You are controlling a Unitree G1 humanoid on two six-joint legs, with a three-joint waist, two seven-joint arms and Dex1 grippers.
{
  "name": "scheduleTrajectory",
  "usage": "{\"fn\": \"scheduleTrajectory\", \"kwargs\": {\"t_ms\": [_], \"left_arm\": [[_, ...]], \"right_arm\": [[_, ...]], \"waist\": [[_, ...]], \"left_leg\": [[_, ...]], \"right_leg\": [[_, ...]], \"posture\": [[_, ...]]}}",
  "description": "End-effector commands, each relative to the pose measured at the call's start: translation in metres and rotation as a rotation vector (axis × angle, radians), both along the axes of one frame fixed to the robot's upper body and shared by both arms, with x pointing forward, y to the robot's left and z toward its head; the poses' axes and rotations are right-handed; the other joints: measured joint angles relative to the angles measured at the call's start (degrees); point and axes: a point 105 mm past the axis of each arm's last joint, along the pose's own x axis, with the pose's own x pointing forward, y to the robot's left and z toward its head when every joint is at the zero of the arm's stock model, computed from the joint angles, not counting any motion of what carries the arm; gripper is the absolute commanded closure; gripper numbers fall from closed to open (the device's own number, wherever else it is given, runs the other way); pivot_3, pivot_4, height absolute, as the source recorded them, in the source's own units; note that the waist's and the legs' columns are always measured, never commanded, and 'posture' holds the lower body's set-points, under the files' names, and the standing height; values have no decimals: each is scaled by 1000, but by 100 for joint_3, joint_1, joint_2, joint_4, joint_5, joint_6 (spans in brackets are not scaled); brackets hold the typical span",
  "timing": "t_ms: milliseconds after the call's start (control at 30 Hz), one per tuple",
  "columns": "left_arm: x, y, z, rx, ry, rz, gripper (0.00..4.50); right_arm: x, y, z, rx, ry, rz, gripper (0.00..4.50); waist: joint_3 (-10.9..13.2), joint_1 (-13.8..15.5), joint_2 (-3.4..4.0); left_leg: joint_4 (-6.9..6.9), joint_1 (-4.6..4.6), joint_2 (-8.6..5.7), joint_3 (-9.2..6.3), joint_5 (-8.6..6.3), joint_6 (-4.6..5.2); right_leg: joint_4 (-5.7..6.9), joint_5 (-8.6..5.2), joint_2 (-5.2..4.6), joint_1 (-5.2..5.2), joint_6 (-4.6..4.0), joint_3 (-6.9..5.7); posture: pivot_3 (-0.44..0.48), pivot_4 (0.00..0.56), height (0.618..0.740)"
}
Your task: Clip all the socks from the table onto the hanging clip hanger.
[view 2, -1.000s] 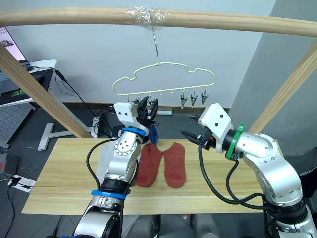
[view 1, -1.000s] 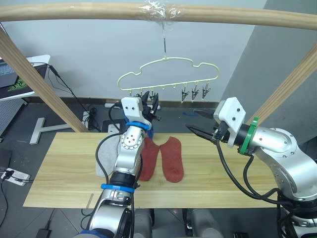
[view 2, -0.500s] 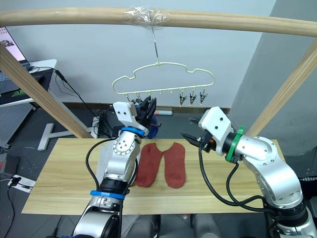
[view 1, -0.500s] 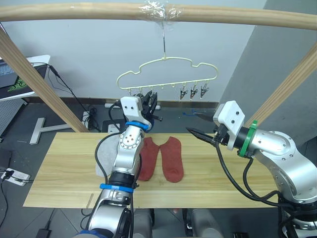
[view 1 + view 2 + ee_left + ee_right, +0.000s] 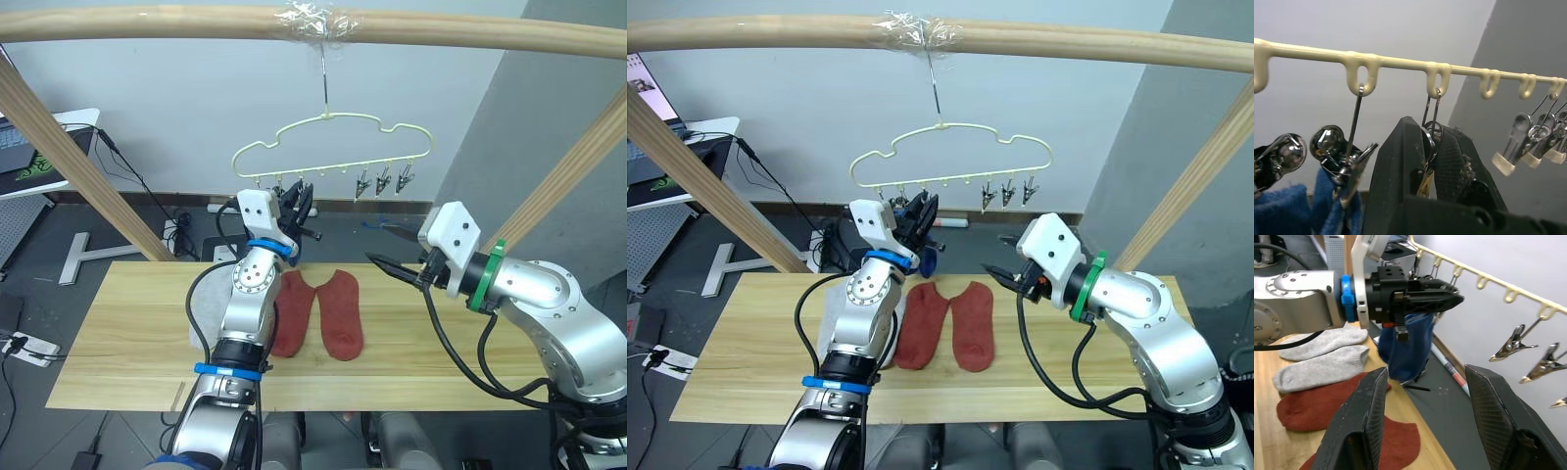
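Your left gripper (image 5: 1432,161) pinched a clip (image 5: 1431,134) on the clip hanger (image 5: 333,147), blue socks (image 5: 1403,350) hanging just beside. Your right gripper (image 5: 1425,416) stood part open, empty; 2 red socks (image 5: 338,313) lay on the table (image 5: 127,343).

Back wall: plain pale wall (image 5: 176,108), evenly lit, running behind everything.
Right side: a darker grey wall panel (image 5: 549,117) cuts in at an angle.
Frame: thick wooden pole (image 5: 147,22) spans the top, with clear tape (image 5: 312,18) wrapped at its middle; slanted wooden struts drop at left (image 5: 69,157) and right (image 5: 573,166).
Floor: dark grey floor (image 5: 29,264), black cables (image 5: 137,181) trailing along the wall base.
Far left: a white desk (image 5: 39,157) carrying a laptop (image 5: 15,147), its white foot (image 5: 83,257) on the floor.
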Motion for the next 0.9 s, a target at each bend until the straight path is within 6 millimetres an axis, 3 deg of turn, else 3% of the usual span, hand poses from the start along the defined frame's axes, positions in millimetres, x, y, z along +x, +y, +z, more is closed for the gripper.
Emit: {"fn": "scheduleTrajectory", "kwargs": {"t_ms": [33, 167, 400, 533, 900], "left_arm": [[-6, 1, 15, -3, -44, -47, 4034], [-7, 5, 17, -5, -24, -79, 4034], [-10, 4, 31, -42, 23, -217, 4034], [-13, 5, 38, -72, 60, -268, 4034], [-22, 15, 49, -104, 154, -341, 4034]], "right_arm": [[0, 5, -1, -4, -40, -9, 1916], [11, 12, -19, -26, -18, -59, 1916], [57, 39, -82, -35, 83, -265, 1916], [75, 48, -107, -42, 101, -346, 1916], [90, 65, -148, -35, 167, -415, 1916]], "waist": [[0, -5, 0], [0, -7, 0], [0, -73, -1], [0, -97, 0], [2, -101, 1]], "left_leg": [[0, 0, 0, 0, 0, 0], [1, 1, 0, 0, 0, 0], [2, 3, 4, -2, 3, -5], [2, 2, 3, -4, 3, -6], [-2, 2, 7, -8, 3, -5]], "right_leg": [[0, 0, 0, 0, 0, 0], [2, 0, 0, 0, 0, 1], [6, 1, 1, 0, -1, 2], [5, 1, 1, -1, -1, 4], [6, 1, 3, -5, -2, 4]], "posture": [[-93, 193, 720], [-93, 199, 720], [-87, 214, 720], [-76, 220, 720], [-62, 231, 720]]}}
